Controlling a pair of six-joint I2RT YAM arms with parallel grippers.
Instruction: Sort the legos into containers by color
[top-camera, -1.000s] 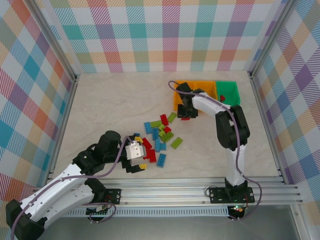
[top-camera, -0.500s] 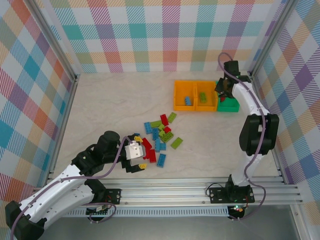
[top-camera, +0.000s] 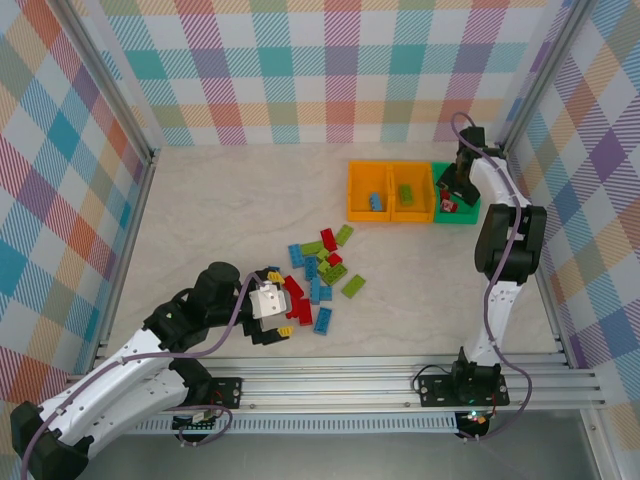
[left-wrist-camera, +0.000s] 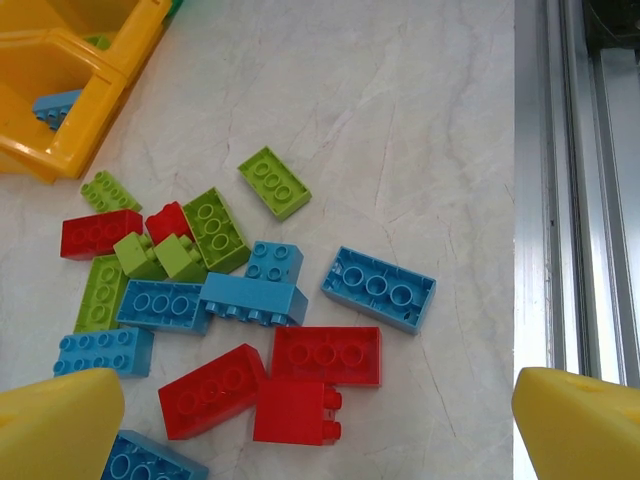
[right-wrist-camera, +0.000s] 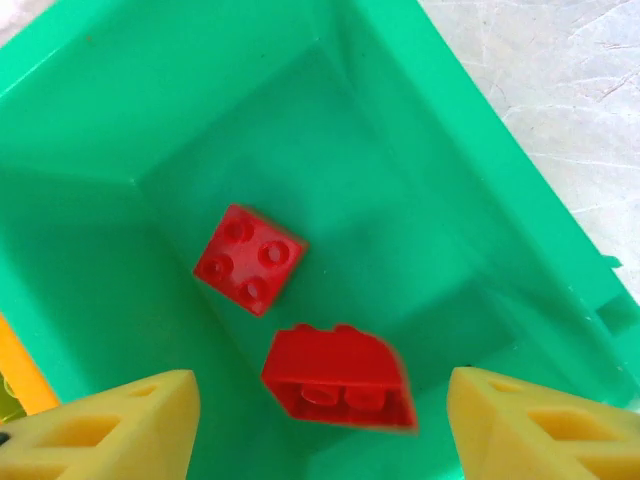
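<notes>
Two studded red bricks (right-wrist-camera: 248, 258) show in the glossy green bin (right-wrist-camera: 100, 100), one blurred under the right tool (right-wrist-camera: 335, 425), its yellow jaws apart, gripping nothing. The left tool (left-wrist-camera: 318, 425) gapes wide, empty, above loose bricks (left-wrist-camera: 290, 300) on the marbled worktop (left-wrist-camera: 400, 120).

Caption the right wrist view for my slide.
Right gripper open over the green bin: square red lego inside, blurred red lego between its fingers.

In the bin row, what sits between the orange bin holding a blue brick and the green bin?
A second orange bin, with one lime green brick inside it; the top external view shows this.
</notes>
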